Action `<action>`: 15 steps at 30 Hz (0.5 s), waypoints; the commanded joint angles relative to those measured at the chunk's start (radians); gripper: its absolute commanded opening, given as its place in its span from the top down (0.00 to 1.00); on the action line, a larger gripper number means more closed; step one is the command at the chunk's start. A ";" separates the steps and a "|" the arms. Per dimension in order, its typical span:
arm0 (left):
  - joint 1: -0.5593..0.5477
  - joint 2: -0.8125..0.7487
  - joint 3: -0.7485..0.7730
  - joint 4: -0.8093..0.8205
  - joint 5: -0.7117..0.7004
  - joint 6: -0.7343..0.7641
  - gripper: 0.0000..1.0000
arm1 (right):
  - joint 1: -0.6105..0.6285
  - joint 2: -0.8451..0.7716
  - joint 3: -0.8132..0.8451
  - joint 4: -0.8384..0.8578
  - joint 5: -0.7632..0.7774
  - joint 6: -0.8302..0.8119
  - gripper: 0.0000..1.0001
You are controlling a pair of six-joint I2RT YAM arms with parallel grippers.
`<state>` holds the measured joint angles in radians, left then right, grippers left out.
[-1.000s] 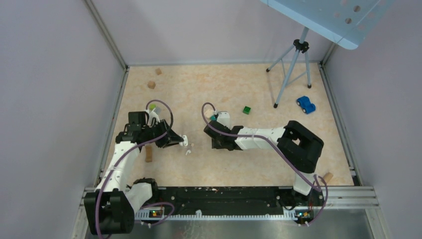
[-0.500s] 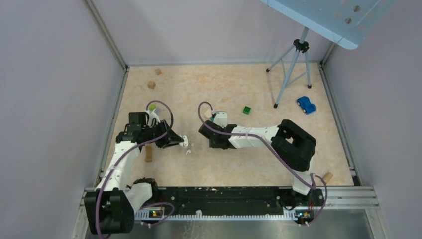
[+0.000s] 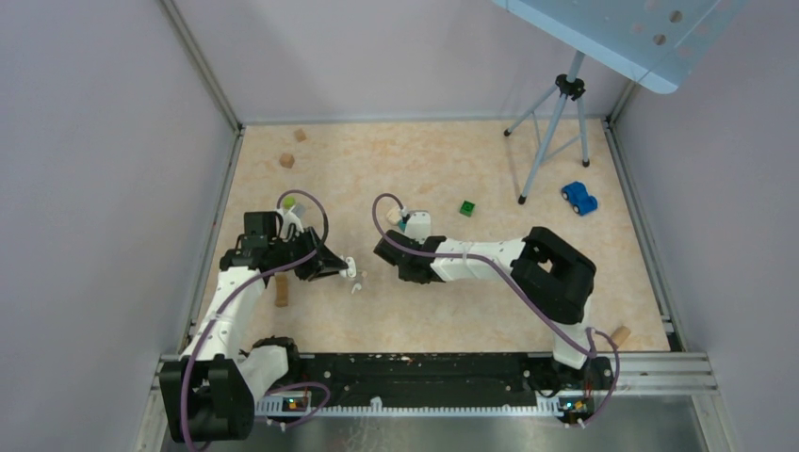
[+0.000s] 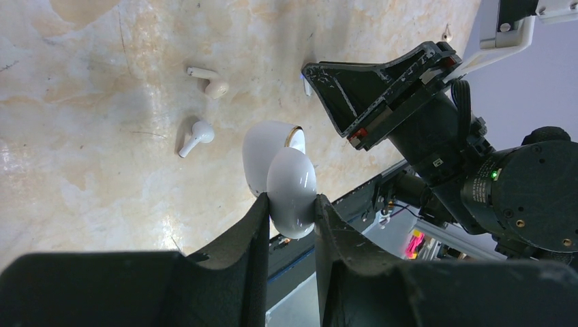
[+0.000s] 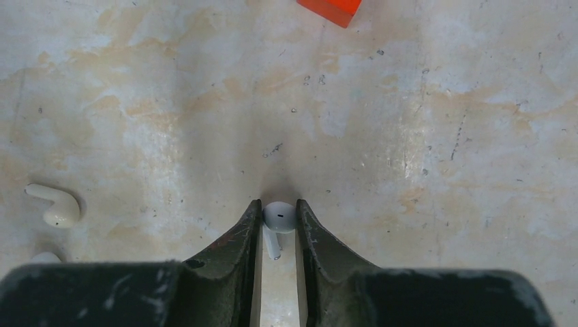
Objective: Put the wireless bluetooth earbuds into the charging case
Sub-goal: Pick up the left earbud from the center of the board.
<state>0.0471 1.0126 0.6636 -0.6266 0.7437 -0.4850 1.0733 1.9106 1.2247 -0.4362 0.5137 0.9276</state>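
My left gripper (image 4: pixel 291 204) is shut on the charging case (image 4: pixel 286 180), a white rounded case held above the table with its lid ajar. In the left wrist view a white earbud (image 4: pixel 195 136) lies on the table beyond the case. Another white earbud (image 5: pixel 278 218) lies on the table between the fingers of my right gripper (image 5: pixel 279 212), its stem pointing back toward the wrist. Both fingers press against its head. From above, my right gripper (image 3: pixel 384 250) sits just right of the left gripper (image 3: pixel 347 268).
A cream earbud-shaped piece (image 5: pixel 54 204) lies left of the right fingers. An orange cube (image 5: pixel 330 8) lies ahead of them. In the top view there are a green cube (image 3: pixel 467 208), a blue toy car (image 3: pixel 579 198), a tripod (image 3: pixel 551 132) and tan wooden blocks (image 3: pixel 286 160).
My right arm has slid a little to the left and its fingers have narrowed onto the earbud. The left arm and the case have not moved.
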 commanded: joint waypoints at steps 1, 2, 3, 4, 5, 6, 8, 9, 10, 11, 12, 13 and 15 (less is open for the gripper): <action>0.005 -0.002 -0.005 0.043 0.012 0.003 0.94 | 0.009 -0.027 -0.020 0.051 -0.013 -0.012 0.85; 0.005 0.000 -0.008 0.046 0.020 -0.002 0.94 | 0.007 -0.036 -0.030 0.069 -0.021 -0.014 0.86; 0.005 0.004 -0.021 0.065 0.048 -0.018 0.93 | 0.007 -0.052 -0.041 0.085 -0.024 -0.016 0.88; 0.003 0.007 -0.038 0.090 0.083 -0.040 0.94 | 0.008 -0.064 -0.053 0.102 -0.026 -0.021 0.90; -0.001 0.005 -0.056 0.127 0.106 -0.061 0.94 | 0.008 -0.077 -0.068 0.119 -0.029 -0.027 0.92; -0.008 0.002 -0.068 0.137 0.097 -0.069 0.94 | 0.007 -0.092 -0.082 0.134 -0.030 -0.034 0.93; -0.018 0.005 -0.075 0.142 0.083 -0.069 0.94 | 0.008 -0.122 -0.104 0.149 -0.027 -0.041 0.94; -0.024 0.009 -0.079 0.150 0.093 -0.069 0.93 | 0.008 -0.143 -0.125 0.159 -0.026 -0.047 0.94; -0.032 0.018 -0.083 0.158 0.109 -0.069 0.93 | 0.008 -0.166 -0.146 0.183 -0.025 -0.053 0.94; -0.041 0.029 -0.084 0.163 0.120 -0.067 0.93 | 0.008 -0.195 -0.170 0.207 -0.027 -0.060 0.95; -0.044 0.043 -0.084 0.169 0.135 -0.060 0.93 | 0.008 -0.223 -0.194 0.235 -0.030 -0.068 0.95; -0.079 0.058 -0.086 0.184 0.160 -0.056 0.93 | 0.008 -0.250 -0.215 0.256 -0.032 -0.076 0.95; -0.108 0.095 -0.101 0.230 0.240 -0.058 0.92 | 0.008 -0.294 -0.237 0.273 -0.033 -0.089 0.98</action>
<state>-0.0082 1.0595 0.5812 -0.5083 0.8402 -0.5449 1.0733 1.7435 1.0225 -0.2676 0.4808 0.8787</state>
